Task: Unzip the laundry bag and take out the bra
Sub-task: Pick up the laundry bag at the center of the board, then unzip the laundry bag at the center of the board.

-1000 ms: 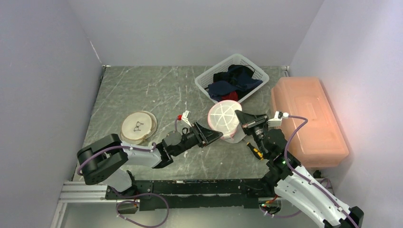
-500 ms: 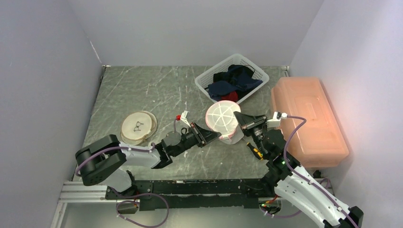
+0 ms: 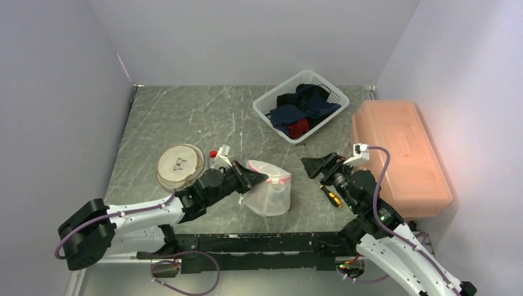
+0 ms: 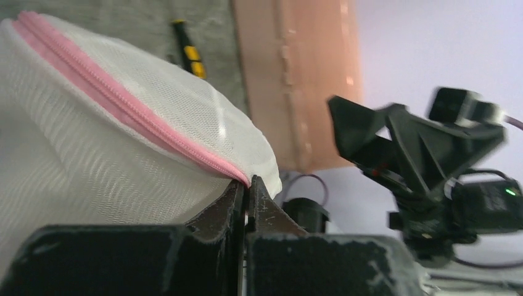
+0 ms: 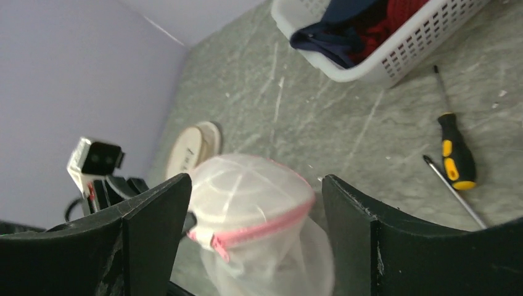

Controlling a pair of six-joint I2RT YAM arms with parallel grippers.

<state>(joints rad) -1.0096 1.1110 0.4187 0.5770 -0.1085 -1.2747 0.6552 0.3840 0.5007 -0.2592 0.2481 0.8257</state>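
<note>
Two pairs of fingers face each other across the near middle of the bench (image 3: 185, 117). The left fingers (image 4: 247, 191) are pressed tight together, pinching the edge of the laundry bag (image 3: 268, 191) right at its pink zipper (image 4: 117, 102). The right fingers (image 3: 314, 165) are spread wide and hold nothing. They stand to the right of the bag, apart from it, and point left toward it. In the right wrist view the bag shows in the gap between them, further off.

The laundry bag is white see-through mesh with a rounded body. It sits between the two arms, just right of the left fingers, with its zipper edge uppermost. In the left wrist view the zipper runs as one unbroken pink line, so it looks closed along that stretch. What lies inside cannot be made out through the mesh, and I cannot tell if its base rests on the bench.

A yellow and black screwdriver (image 3: 332, 197) lies on the bench just beside the right arm, near the right fingers. Further right, an orange plastic box (image 3: 398, 157) runs along the bench's right side. At the back middle of the bench stands a white basket (image 3: 266, 110) holding dark blue and red clothes. To the left of the left fingers lies a round wooden disc (image 3: 180, 165).
</note>
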